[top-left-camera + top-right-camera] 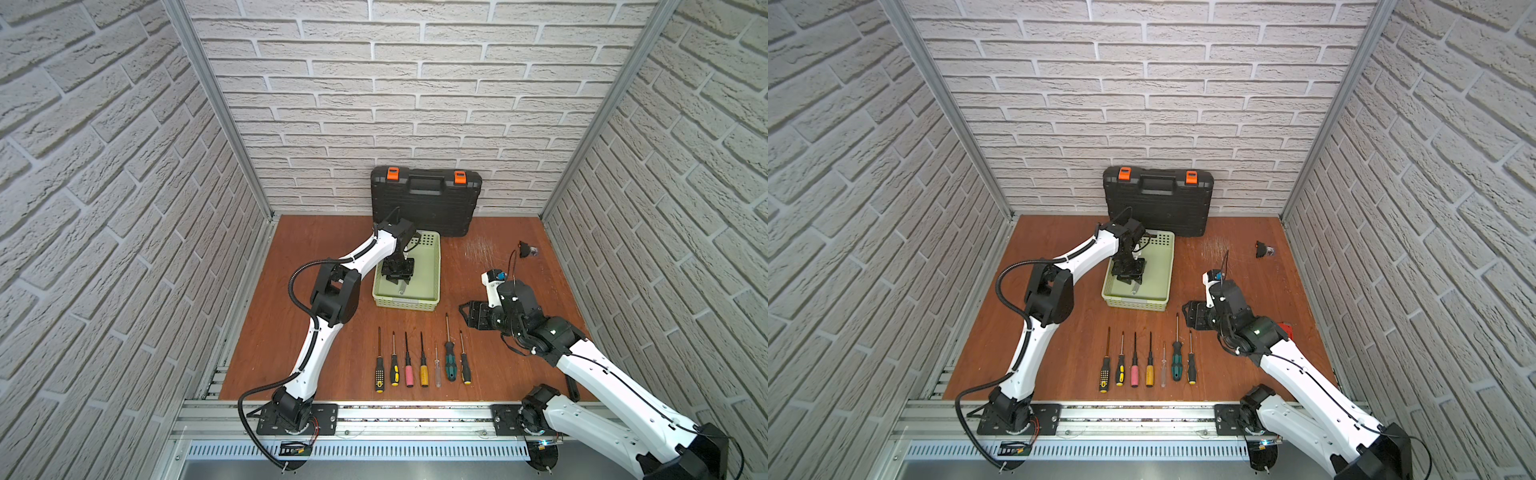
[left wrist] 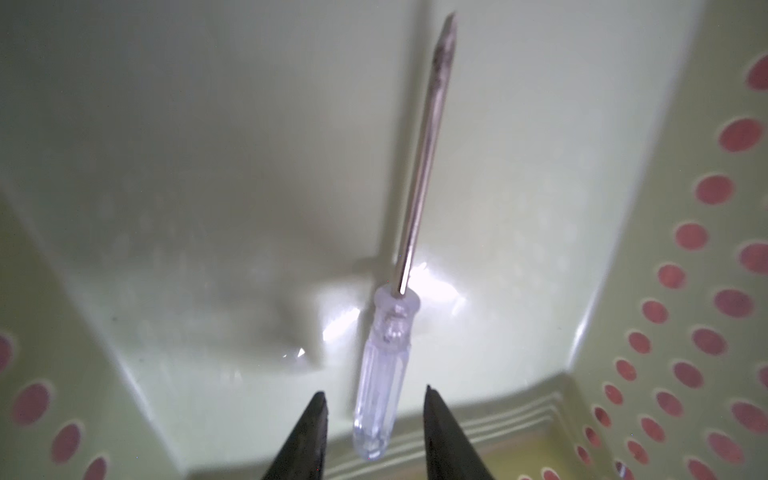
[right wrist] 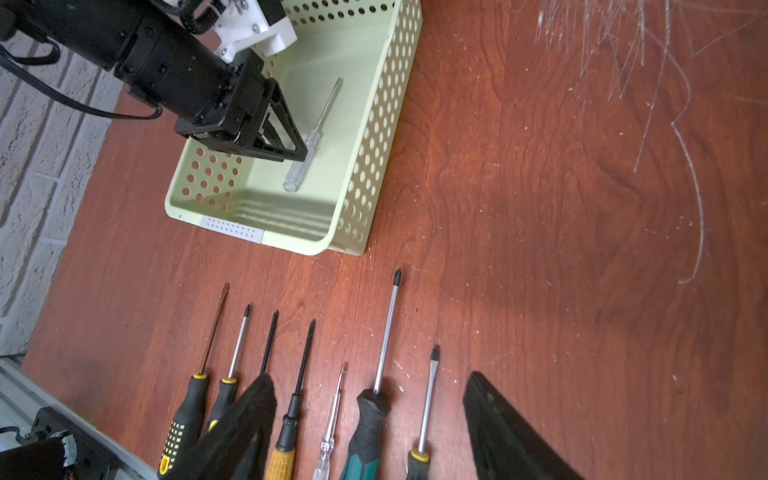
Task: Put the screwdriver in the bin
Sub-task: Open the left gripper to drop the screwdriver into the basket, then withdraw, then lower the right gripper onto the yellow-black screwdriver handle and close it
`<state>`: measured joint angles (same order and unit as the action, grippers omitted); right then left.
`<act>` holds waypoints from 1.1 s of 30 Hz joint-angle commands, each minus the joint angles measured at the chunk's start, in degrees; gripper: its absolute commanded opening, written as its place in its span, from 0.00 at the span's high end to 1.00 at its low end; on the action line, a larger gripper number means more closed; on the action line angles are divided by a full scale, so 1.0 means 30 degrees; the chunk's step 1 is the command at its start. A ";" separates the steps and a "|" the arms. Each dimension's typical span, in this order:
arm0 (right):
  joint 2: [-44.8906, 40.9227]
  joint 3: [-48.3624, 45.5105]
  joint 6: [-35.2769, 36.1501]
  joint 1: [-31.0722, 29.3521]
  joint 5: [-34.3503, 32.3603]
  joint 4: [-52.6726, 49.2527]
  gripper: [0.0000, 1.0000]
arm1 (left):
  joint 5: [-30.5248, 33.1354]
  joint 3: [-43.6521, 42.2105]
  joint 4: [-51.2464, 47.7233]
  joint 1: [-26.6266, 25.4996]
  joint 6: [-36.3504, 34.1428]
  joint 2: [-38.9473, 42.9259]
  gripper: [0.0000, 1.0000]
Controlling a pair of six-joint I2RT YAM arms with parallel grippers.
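Your left claw (image 2: 374,432) is hanging spread over the clear screwdriver (image 2: 384,374), which is lying loose in the bin (image 3: 365,174) where it belongs.

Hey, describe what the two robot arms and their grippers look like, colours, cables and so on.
Both arms have white link shells with black joint housings. The left arm carries a black corrugated cable conduit looping beside it; the right arm has a thin black cable running along its white shell. The left gripper is black with triangular, open-framed fingers tapering to points. The right gripper shows two black, blurred fingers.
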<state>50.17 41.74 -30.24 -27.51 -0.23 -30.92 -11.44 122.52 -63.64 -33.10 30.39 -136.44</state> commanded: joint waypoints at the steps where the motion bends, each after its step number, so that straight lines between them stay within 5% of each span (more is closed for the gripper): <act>1: -0.0547 0.0896 0.0540 -0.0118 -0.0597 -0.0849 0.27 | -0.0345 0.0623 -0.0097 0.0048 -0.0245 0.2062 0.60; 11: -0.1071 0.1853 0.0929 -0.0155 -0.1197 -0.4528 0.28 | -0.1244 -0.2907 0.2359 0.0073 -0.0228 0.7420 0.59; 30: 0.1902 0.1308 -0.2960 -0.4529 -0.0865 -0.9008 0.43 | 0.6037 -1.9758 0.8804 0.0487 0.2004 2.0347 0.49; 33: 0.2771 0.1114 -0.3461 -0.5394 -0.0628 -0.8493 0.45 | 0.6943 -2.1360 0.9142 0.0487 0.2694 2.1427 0.38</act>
<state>56.97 45.87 -37.69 -41.78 -3.07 -56.62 4.47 60.88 -41.06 -31.77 35.86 -74.70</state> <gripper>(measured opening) 0.557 0.611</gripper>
